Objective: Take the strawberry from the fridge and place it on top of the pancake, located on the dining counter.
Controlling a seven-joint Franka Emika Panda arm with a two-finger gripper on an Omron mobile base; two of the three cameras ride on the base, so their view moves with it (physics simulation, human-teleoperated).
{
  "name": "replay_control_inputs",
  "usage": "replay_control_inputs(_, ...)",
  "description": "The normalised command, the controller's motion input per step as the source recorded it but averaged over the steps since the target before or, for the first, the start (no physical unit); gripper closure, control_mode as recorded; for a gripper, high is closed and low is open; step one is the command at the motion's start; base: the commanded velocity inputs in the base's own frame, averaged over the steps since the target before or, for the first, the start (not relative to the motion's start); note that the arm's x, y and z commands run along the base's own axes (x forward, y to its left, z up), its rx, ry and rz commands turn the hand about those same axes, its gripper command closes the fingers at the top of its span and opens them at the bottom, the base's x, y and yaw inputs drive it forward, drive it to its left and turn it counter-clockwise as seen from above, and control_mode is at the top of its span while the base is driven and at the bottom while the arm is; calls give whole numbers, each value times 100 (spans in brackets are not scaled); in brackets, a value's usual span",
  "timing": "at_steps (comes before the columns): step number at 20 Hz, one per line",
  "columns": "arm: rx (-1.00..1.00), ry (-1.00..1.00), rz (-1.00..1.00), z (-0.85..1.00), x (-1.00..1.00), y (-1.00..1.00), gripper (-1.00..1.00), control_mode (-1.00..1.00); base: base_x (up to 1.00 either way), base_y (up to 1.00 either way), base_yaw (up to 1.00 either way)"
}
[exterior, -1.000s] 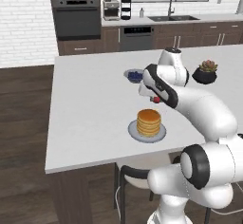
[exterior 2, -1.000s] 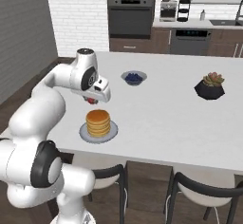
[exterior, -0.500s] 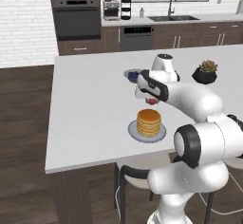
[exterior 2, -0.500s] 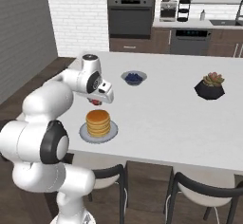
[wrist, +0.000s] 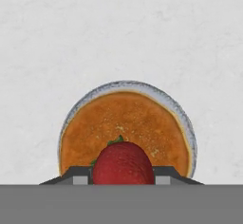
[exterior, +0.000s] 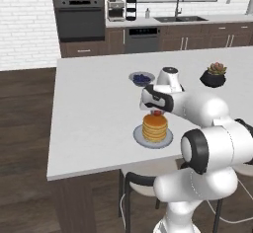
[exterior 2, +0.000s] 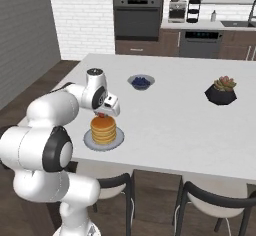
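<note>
Left base view, tool: the tool (exterior: pixel 157 112) hangs just above the pancake (exterior: pixel 154 127), a spot of red, the strawberry (exterior: pixel 157 112), showing at its tip.
Left base view, pancake: the golden stack sits on a grey-blue plate (exterior: pixel 140 137) near the front edge of the white surface (exterior: pixel 94 113).
Left base view, backdrop: a bowl of dark berries (exterior: pixel 141 78) lies behind the arm; a potted succulent (exterior: pixel 215 75) stands well apart to the right; ovens and a sink line the far wall.

Right base view, tool: the tool (exterior 2: pixel 103 114) points down directly over the pancake (exterior 2: pixel 103 129), the strawberry (exterior 2: pixel 102 114) sitting just clear of the top of the stack.
Right base view, surface: the plate (exterior 2: pixel 89 141) rests near the front left corner of the surface (exterior 2: pixel 175 110); the berry bowl (exterior 2: pixel 141 82) lies behind it and the succulent (exterior 2: pixel 221 90) far to the right.

Hand view, strawberry: the strawberry (wrist: pixel 123 163) sits clamped between the two dark fingertips (wrist: pixel 73 175), jaws narrowed onto it, green leaves visible at its upper edge.
Hand view, pancake: the round pancake (wrist: pixel 123 121) lies straight below the berry, ringed by the plate rim (wrist: pixel 187 128), pale speckled surface (wrist: pixel 118 28) all round.
</note>
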Motion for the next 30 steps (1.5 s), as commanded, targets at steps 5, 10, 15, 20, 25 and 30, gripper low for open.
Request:
replay_control_inputs(5,-2,-4,0,-16,0,0,100,-100,0,0,0)
replay_control_inputs(10,-1,-1,0,-18,0,0,100,-100,0,0,0)
replay_control_inputs(15,0,0,0,-7,0,0,100,-100,0,0,0)
replay_control_inputs(20,0,0,0,-6,0,0,100,-100,0,0,0)
replay_control_inputs(25,0,0,0,-7,0,0,-100,-100,0,0,0)
replay_control_inputs(30,0,0,0,0,-11,0,-100,-100,0,0,0)
